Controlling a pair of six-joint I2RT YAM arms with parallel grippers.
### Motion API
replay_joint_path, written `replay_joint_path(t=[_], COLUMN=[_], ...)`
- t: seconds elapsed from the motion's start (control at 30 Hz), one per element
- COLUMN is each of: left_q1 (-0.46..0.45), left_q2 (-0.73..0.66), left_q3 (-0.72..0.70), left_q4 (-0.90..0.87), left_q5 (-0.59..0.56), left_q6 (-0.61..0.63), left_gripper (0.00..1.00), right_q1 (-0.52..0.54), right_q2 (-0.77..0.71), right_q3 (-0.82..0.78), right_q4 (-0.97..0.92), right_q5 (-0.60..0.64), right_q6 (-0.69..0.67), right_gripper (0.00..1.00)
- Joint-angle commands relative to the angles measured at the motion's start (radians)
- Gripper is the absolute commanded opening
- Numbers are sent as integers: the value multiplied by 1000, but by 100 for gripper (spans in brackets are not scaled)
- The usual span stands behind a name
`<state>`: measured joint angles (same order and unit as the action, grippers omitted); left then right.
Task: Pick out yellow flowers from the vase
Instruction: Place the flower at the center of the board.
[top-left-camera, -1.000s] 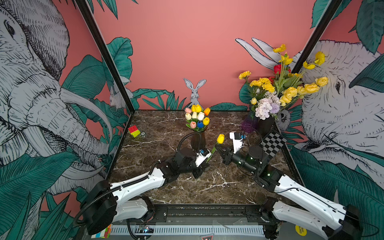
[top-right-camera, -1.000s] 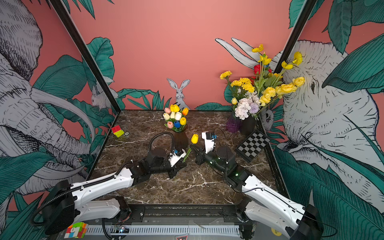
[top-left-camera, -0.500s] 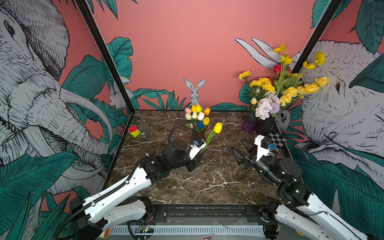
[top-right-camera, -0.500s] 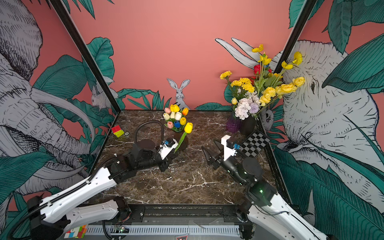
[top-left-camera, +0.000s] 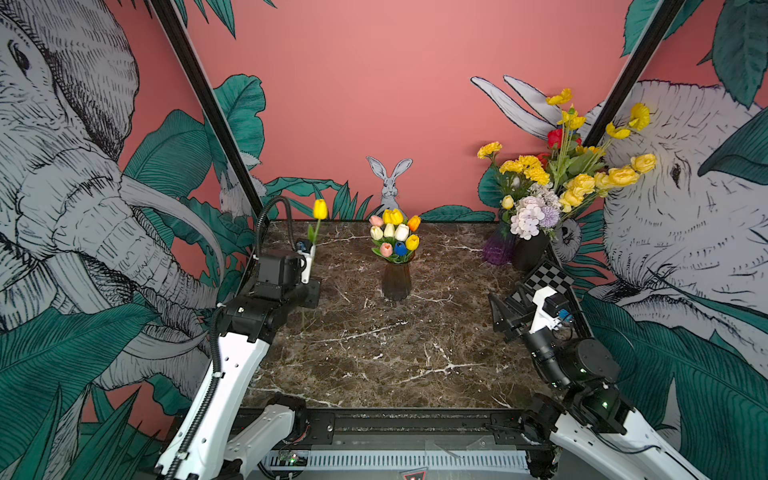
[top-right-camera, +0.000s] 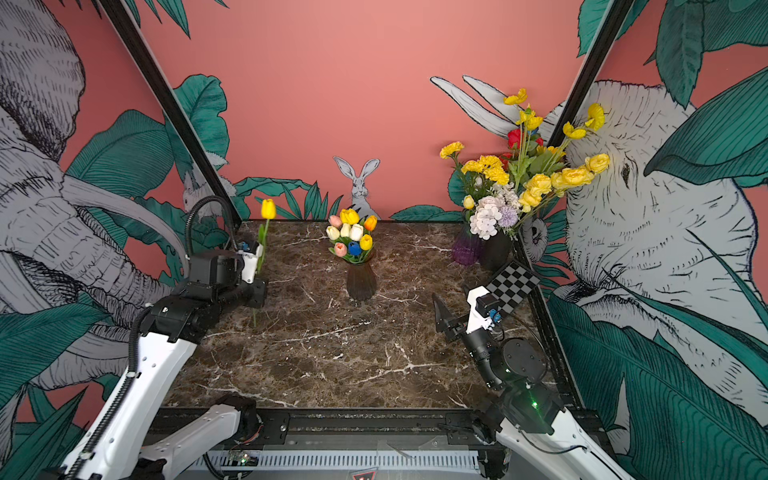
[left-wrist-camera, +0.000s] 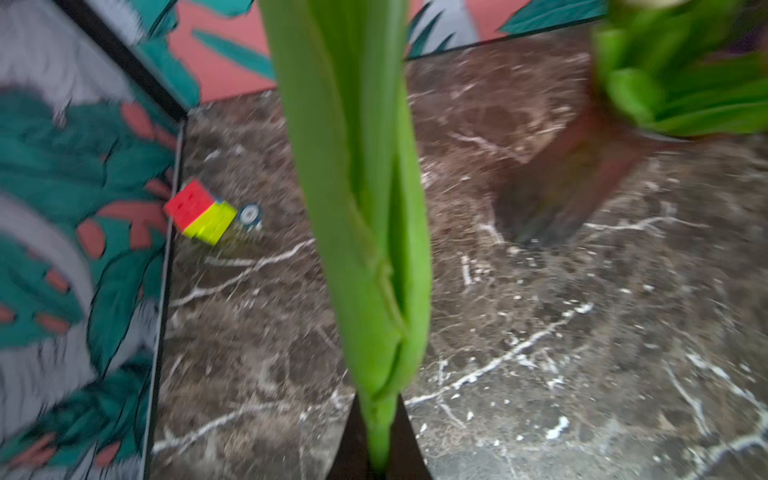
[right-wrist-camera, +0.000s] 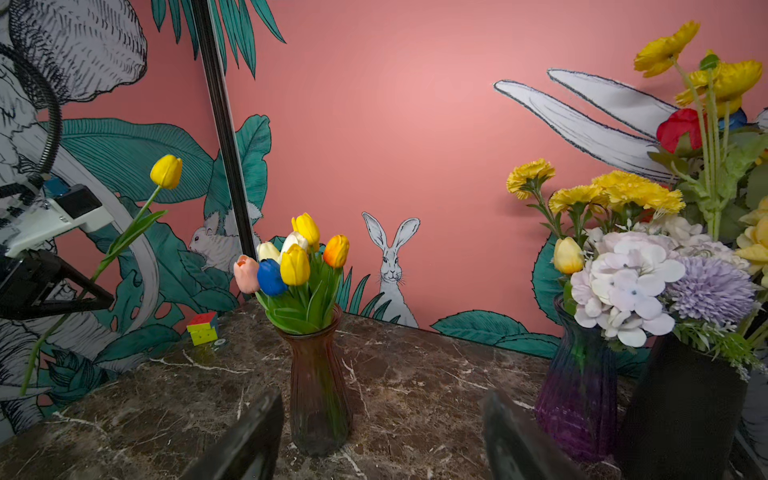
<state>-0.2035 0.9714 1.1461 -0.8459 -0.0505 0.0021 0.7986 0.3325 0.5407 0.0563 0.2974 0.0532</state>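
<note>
My left gripper (top-left-camera: 311, 291) (left-wrist-camera: 378, 455) is shut on the green stem (left-wrist-camera: 361, 208) of a yellow tulip (top-left-camera: 320, 208) (top-right-camera: 268, 208) (right-wrist-camera: 166, 171). It holds the flower upright above the table's left side. The brown glass vase (top-left-camera: 397, 280) (top-right-camera: 361, 282) (right-wrist-camera: 318, 390) stands mid-table with mixed tulips, among them yellow ones (top-left-camera: 392, 216) (right-wrist-camera: 295, 266). My right gripper (top-left-camera: 509, 309) (top-right-camera: 446, 313) (right-wrist-camera: 382, 440) is open and empty at the right, pointing toward the vase, well short of it.
At the back right stand a black vase (top-left-camera: 530, 251) with a large bouquet holding yellow blooms (top-left-camera: 528, 168), and a purple vase (top-left-camera: 496, 249). A checkerboard (top-left-camera: 548, 280) leans by the right wall. A colour cube (right-wrist-camera: 202, 328) (left-wrist-camera: 199, 212) lies at the back left.
My left gripper has carried the yellow tulip from beside the vase up and over to the left. My right gripper has opened and drawn back to the right.
</note>
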Motion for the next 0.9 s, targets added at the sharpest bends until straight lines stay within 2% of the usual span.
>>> replay_joint_path(t=[0.0, 0.23, 0.3, 0.33, 0.37, 0.53, 0.73, 0.87], left_q1=[62, 100, 140, 176, 201, 242, 251, 262], left_q2=[33, 92, 119, 142, 166, 305, 404, 535], left_q3=[-53, -227, -272, -288, -289, -272, -300, -271], left_q4=[-60, 66, 110, 120, 116, 73, 97, 56], left_q5=[21, -20, -20, 15, 42, 29, 40, 42], left_q6=[-59, -167, -167, -164, -156, -149, -195, -180], left_gripper=[0, 0, 0, 0, 0, 0, 0, 0], right_q1=[4, 4, 4, 3, 4, 4, 4, 4], right_q2=[-1, -3, 2, 7, 8, 7, -27, -28], right_q3=[-21, -74, -78, -78, -76, -77, -95, -99], right_q4=[19, 14, 8, 5, -3, -41, -45, -39], right_q5=[24, 34, 34, 31, 31, 54, 81, 95], right_q6=[19, 60, 57, 50, 45, 4, -15, -10], right_gripper=[74, 74, 74, 74, 74, 74, 74, 74])
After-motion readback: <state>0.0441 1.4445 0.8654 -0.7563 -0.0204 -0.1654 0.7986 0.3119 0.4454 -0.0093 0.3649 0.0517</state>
